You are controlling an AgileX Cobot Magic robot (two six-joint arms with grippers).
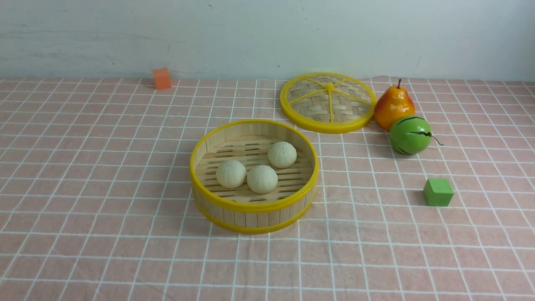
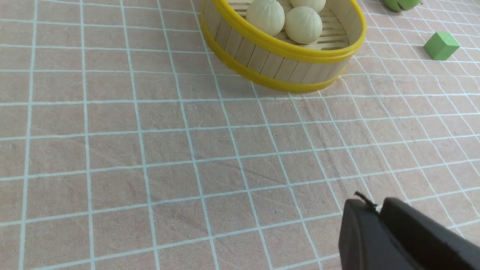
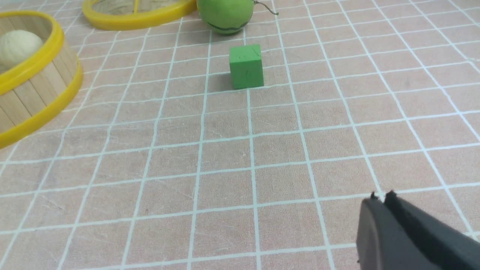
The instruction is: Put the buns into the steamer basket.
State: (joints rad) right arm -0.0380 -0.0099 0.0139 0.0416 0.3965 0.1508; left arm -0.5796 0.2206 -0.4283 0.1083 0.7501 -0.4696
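Observation:
Three cream-white buns lie inside the steamer basket (image 1: 254, 207) at the table's middle: one at the left (image 1: 230, 174), one in front (image 1: 262, 179), one further back (image 1: 282, 154). The left wrist view shows the steamer basket (image 2: 285, 60) with two buns (image 2: 265, 16) (image 2: 303, 24) fully in sight. One bun (image 3: 18, 47) shows inside the basket's rim (image 3: 41, 93) in the right wrist view. My left gripper (image 2: 378, 207) is shut and empty over bare cloth, well short of the basket. My right gripper (image 3: 382, 198) is shut and empty, short of the green cube. Neither arm shows in the front view.
The woven lid (image 1: 328, 102) with its yellow rim lies behind the basket to the right. A pear (image 1: 393, 106) and a green striped fruit (image 1: 410, 134) sit beside it. A green cube (image 1: 438, 192) is right of the basket; an orange cube (image 1: 162, 78) stands far back left.

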